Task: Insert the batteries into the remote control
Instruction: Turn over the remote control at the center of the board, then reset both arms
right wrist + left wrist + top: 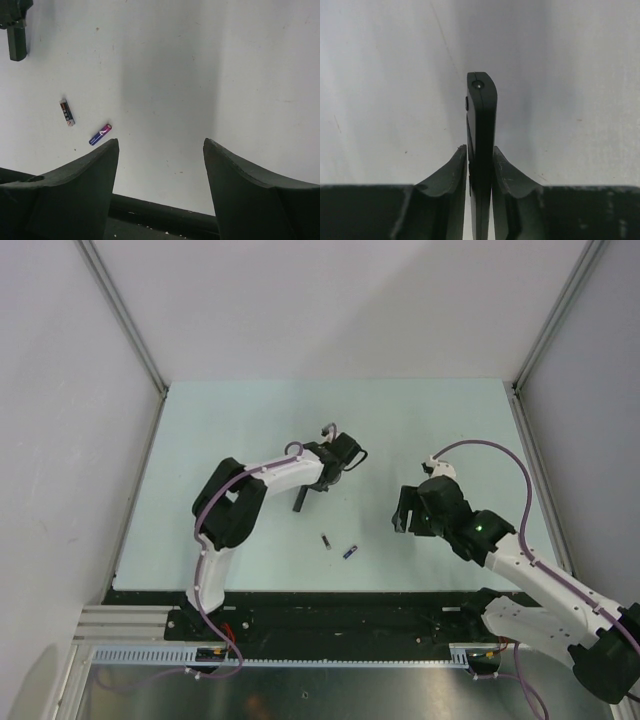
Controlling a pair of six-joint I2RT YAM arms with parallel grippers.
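Observation:
The remote control [300, 500] is a slim black bar, seen edge-on in the left wrist view [482, 125]. My left gripper [480, 147] is shut on it, and both fingers press its sides near their tips. From above, the left gripper [322, 483] holds the remote slanting down to the left, toward the table's front. Two batteries lie loose on the table nearer the front: a dark one [325, 541] and a blue one with a red end [350, 552]. My right gripper [408, 515] hovers open and empty to their right. Its wrist view shows both batteries [66, 112] [100, 134] left of its jaws [161, 142] and the remote [17, 42] far left.
The pale green table [420, 430] is walled by white panels at the back and both sides. A black strip [330, 600] runs along its front edge, where both arm bases stand.

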